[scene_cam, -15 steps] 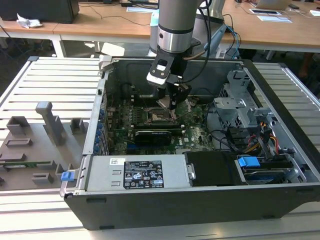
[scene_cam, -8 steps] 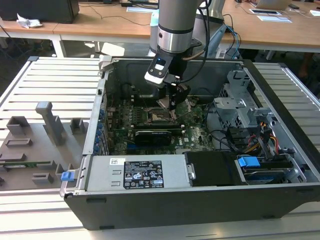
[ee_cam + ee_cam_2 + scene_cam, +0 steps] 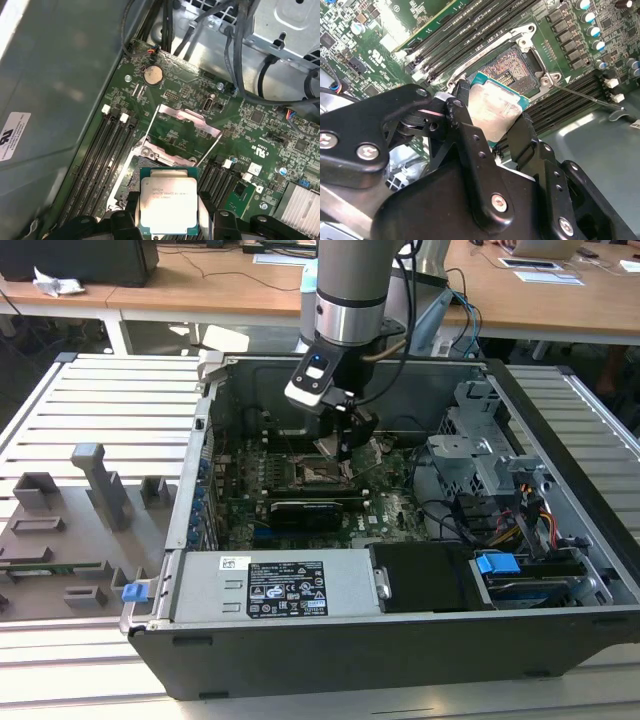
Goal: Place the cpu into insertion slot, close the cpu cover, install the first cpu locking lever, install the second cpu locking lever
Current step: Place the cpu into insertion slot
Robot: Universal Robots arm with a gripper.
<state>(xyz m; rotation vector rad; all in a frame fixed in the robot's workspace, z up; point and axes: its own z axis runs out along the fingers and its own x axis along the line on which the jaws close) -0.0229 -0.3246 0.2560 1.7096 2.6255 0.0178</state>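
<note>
My gripper [image 3: 492, 112] is shut on the cpu [image 3: 495, 107], a flat square chip with a pale metal face, gripped by two opposite edges. The chip hangs tilted just above the insertion slot [image 3: 512, 67], a dark square socket with a metal rim on the green motherboard [image 3: 240, 130]. In the first wrist view the cpu [image 3: 167, 205] covers most of the socket between the black fingers [image 3: 131, 207]. The cpu cover [image 3: 187, 119] stands swung open beyond it. Two thin locking levers [image 3: 150, 127] stick up at its sides. In the exterior view the gripper [image 3: 345, 453] hangs inside the open computer case [image 3: 330, 660].
Long black memory slots [image 3: 97, 150] flank the socket on both sides. Cables [image 3: 240, 45] and a metal drive cage [image 3: 480, 440] lie at the exterior view's right. A black card [image 3: 305, 510] and the labelled power supply [image 3: 285, 590] sit nearer the front. Grey fixtures [image 3: 95, 480] stand outside the case.
</note>
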